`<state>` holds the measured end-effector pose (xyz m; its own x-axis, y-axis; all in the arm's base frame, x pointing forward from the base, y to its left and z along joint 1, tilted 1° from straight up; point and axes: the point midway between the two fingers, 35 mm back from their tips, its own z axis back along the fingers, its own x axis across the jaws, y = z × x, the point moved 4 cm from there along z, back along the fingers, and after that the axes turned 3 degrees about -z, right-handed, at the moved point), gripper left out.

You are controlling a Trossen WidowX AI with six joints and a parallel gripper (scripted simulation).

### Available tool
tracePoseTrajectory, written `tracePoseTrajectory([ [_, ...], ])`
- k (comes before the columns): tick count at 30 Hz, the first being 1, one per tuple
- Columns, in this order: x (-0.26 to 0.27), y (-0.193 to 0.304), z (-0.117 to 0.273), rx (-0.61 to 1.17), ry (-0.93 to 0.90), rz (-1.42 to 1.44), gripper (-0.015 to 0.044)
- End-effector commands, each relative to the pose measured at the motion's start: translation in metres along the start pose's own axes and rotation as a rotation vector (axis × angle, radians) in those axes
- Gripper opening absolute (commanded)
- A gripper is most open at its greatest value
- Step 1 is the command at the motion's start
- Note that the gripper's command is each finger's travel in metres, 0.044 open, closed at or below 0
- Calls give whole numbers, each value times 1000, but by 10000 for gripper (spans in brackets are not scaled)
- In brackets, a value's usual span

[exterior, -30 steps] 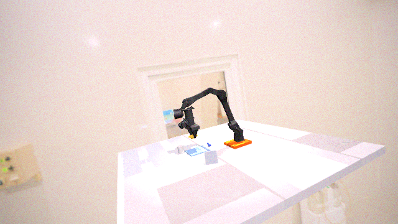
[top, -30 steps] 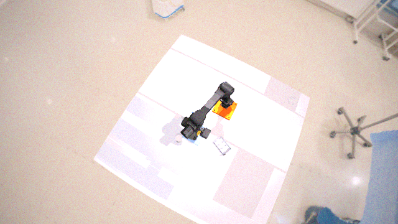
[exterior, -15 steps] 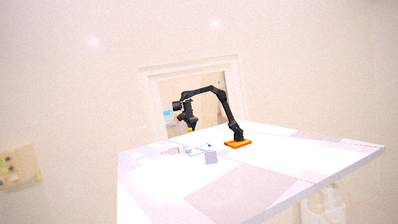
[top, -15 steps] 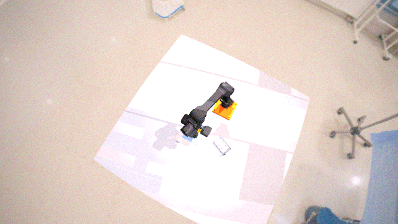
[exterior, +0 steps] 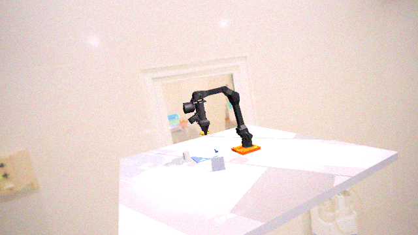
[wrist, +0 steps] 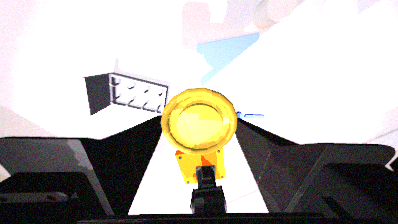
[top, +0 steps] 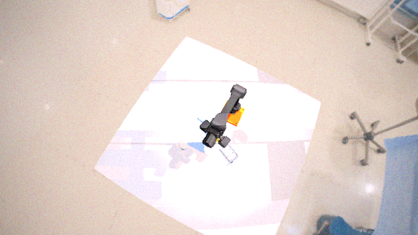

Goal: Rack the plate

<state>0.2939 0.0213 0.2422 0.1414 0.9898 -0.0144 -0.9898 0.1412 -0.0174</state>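
A round yellow plate [exterior: 202, 133] [wrist: 199, 121] is held flat between the fingertips, well above the table. My gripper [exterior: 205, 133] is shut on the plate, one finger at each side of its rim. In the top view the arm hides most of the plate. The dish rack [top: 230, 154] [wrist: 138, 92] stands on the table, to the left of the plate in the wrist view, with rows of short dark rails. In the exterior view a grey panel of the rack [exterior: 218, 164] shows.
A blue mat [top: 196, 147] [exterior: 203, 158] [wrist: 227, 52] lies on the table. A pale upright cylinder [exterior: 186, 155] stands beside it. A small blue utensil [exterior: 215, 151] [wrist: 252, 115] lies near the mat. The orange arm base [top: 236, 117] [exterior: 245, 149] [wrist: 187, 170] is behind.
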Motion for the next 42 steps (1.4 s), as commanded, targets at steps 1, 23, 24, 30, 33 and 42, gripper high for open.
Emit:
tracePoseTrajectory([
  [1,34,41,1,-11,-6,-158,0],
  [23,61,20,-41,-58,-226,-141,0],
  [24,62,17,-44,-64,-246,-134,0],
  [30,68,0,-64,-110,-366,-84,0],
  [33,71,-7,-73,-137,-423,-57,0],
  [42,74,-26,-98,-234,-585,37,0],
])
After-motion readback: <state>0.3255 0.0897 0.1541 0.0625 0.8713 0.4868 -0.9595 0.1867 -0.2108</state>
